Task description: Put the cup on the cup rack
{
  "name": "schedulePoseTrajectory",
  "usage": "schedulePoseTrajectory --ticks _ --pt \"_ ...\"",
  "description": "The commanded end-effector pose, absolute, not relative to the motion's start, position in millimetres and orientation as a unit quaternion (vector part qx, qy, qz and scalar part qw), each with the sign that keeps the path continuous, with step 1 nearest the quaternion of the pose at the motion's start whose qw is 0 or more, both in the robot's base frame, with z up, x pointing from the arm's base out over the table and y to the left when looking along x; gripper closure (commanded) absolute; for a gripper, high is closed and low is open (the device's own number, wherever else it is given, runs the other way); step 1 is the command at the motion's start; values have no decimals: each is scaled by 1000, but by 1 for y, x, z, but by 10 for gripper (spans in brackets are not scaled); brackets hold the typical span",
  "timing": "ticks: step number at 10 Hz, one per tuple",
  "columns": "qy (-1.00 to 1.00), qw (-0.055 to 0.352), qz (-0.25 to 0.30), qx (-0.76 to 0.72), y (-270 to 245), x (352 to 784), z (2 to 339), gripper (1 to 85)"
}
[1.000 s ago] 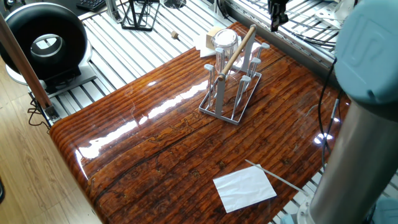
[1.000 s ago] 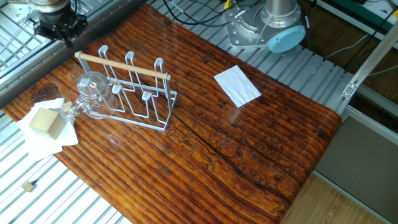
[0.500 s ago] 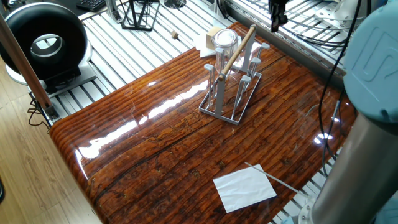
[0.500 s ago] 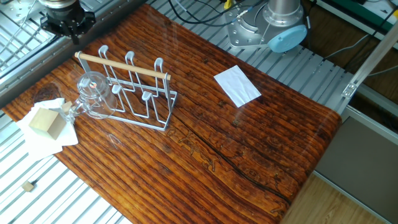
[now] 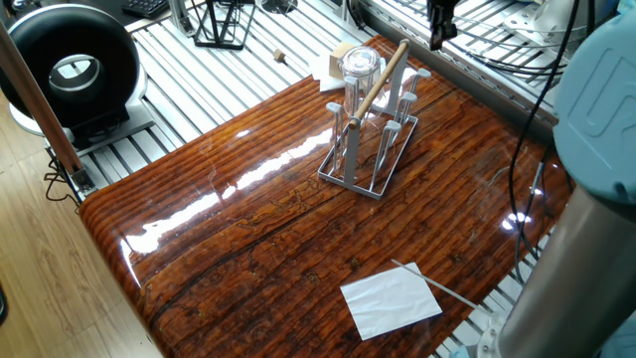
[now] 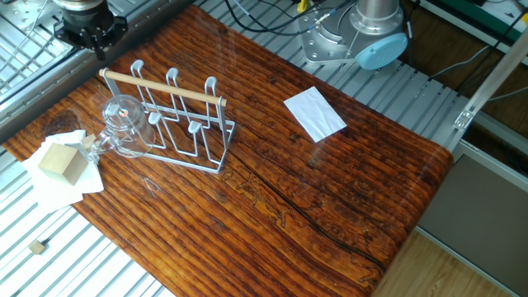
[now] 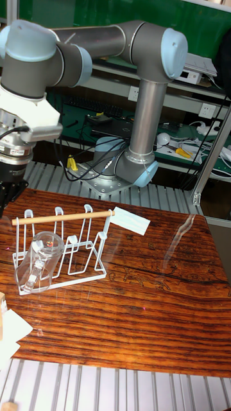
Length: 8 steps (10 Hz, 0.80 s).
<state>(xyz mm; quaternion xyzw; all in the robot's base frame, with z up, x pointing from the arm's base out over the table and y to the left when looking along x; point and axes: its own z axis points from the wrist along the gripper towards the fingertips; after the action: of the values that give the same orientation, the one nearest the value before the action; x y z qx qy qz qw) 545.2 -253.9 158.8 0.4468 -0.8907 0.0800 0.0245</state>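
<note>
Cup (image 6: 122, 124) sits upturned over a peg at the end of the cup rack (image 6: 177, 132), tilted, beside the wooden rod handle (image 6: 161, 88). The gripper (image 6: 89, 39) hangs above the table's (image 6: 346, 190) far edge, well apart from the rack, holding nothing; its jaws are closed.

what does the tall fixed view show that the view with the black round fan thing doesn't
Only the tall view shows the arm's grey base and green backdrop. Only the fan view shows the black fan and black wire stand. Both show the cup sitting tilted on the cup rack, the white paper on the table, and the pincer clear of the rack.
</note>
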Motion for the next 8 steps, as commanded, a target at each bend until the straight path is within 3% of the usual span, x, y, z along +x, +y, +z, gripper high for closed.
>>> schedulePoseTrajectory --ticks 1,8 --pt "-896 0 73 438 -251 561 156 847" --pt "-914 -4 57 401 -255 578 141 847"
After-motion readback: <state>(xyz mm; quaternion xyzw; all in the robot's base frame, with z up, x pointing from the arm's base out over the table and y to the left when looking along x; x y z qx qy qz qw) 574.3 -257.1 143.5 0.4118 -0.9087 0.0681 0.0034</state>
